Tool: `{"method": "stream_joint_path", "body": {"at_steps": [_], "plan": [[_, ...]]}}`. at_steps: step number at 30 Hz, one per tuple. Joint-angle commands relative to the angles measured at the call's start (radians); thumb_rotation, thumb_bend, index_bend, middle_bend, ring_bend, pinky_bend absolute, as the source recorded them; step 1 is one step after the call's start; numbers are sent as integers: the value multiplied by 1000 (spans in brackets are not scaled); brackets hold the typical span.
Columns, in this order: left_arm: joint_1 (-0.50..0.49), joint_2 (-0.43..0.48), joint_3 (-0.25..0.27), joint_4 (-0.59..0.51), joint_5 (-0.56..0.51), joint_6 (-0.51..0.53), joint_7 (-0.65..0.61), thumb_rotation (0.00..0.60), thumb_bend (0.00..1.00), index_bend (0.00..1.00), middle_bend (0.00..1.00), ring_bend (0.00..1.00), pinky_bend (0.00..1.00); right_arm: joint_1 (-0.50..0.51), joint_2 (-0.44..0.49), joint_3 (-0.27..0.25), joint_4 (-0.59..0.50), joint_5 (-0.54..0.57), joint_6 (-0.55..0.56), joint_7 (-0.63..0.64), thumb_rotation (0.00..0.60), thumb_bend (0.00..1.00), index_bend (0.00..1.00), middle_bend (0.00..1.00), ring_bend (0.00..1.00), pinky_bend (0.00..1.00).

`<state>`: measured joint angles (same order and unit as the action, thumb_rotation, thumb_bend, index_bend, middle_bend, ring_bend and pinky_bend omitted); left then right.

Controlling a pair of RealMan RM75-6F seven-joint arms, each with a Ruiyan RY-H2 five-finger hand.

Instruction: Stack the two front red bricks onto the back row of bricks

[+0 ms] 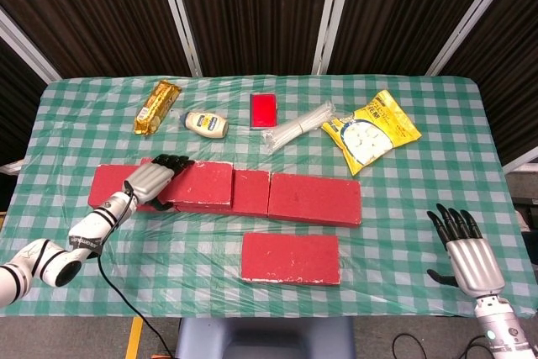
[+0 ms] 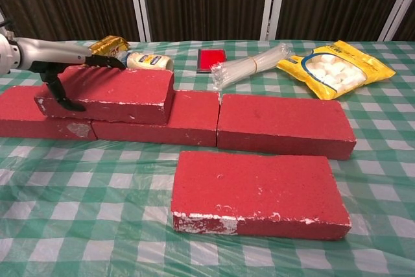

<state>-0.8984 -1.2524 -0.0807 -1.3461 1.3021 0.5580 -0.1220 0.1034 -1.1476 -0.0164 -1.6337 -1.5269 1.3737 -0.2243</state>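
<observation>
One red brick (image 1: 202,184) (image 2: 117,85) lies on top of the back row, over its left and middle bricks. My left hand (image 1: 151,178) (image 2: 61,72) grips this brick at its left end, thumb on the front face and fingers over the far edge. The back row has a left brick (image 1: 108,184) (image 2: 16,105), a middle brick (image 1: 250,191) (image 2: 194,111) and a right brick (image 1: 314,198) (image 2: 285,124). A second red brick (image 1: 290,257) (image 2: 256,186) lies flat in front, alone. My right hand (image 1: 464,250) hovers open at the near right, far from every brick.
Behind the row lie a gold snack pack (image 1: 157,107), a mayonnaise bottle (image 1: 206,123), a red flat box (image 1: 264,110), a bundle of clear straws (image 1: 298,126) and a yellow marshmallow bag (image 1: 370,130). The checked tablecloth (image 1: 403,208) covers the table.
</observation>
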Motion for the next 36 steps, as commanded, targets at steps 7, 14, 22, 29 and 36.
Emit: {"method": "stream_joint_path", "body": {"at_steps": [7,14,22,29,36], "plan": [[-3,7,0,-8,-19,-11,3,600,334,0,0,0,38,0,-1,-1,-1,0,-1,-4,600,128,0,0,0,0],[-3,13,3,-16,-38,-17,19,600,324,0,0,0,39,-1,-2,1,-1,1,3,-3,600,128,0,0,0,0],[-4,19,4,-27,-71,-15,54,600,305,0,0,0,39,-3,-1,1,0,2,5,-5,600,128,0,0,0,0],[-7,28,11,-42,-95,-22,84,600,280,0,0,0,37,-5,1,2,-1,-3,12,3,600,128,0,0,0,0],[-2,30,7,-59,-105,2,102,600,268,0,0,0,35,-6,0,2,0,-5,15,5,600,128,0,0,0,0]]}}
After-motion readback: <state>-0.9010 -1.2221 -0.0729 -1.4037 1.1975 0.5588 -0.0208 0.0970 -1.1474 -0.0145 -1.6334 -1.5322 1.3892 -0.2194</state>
